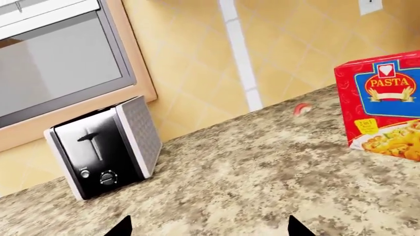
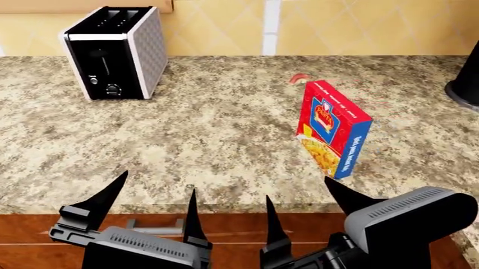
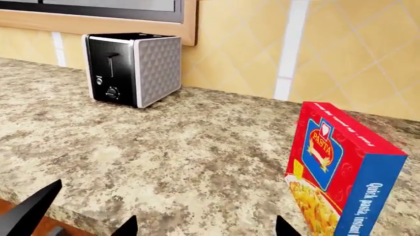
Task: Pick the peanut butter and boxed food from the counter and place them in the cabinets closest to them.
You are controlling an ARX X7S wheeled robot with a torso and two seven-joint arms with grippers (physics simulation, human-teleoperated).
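Observation:
The boxed food (image 2: 333,129), red-fronted with blue sides, stands upright on the granite counter (image 2: 210,140) right of centre. It also shows in the left wrist view (image 1: 384,103) and the right wrist view (image 3: 338,172). My left gripper (image 2: 157,185) is open and empty over the counter's front edge. My right gripper (image 2: 298,189) is open and empty just in front of the box, apart from it. In the wrist views both the left gripper (image 1: 208,223) and the right gripper (image 3: 205,223) hold nothing. The peanut butter is out of view.
A black and silver toaster (image 2: 112,50) stands at the back left by the tiled wall. A tiny red-and-white piece (image 2: 299,78) lies behind the box. A dark object (image 2: 465,84) sits at the right edge. Wooden cabinet fronts (image 2: 224,232) run below the counter.

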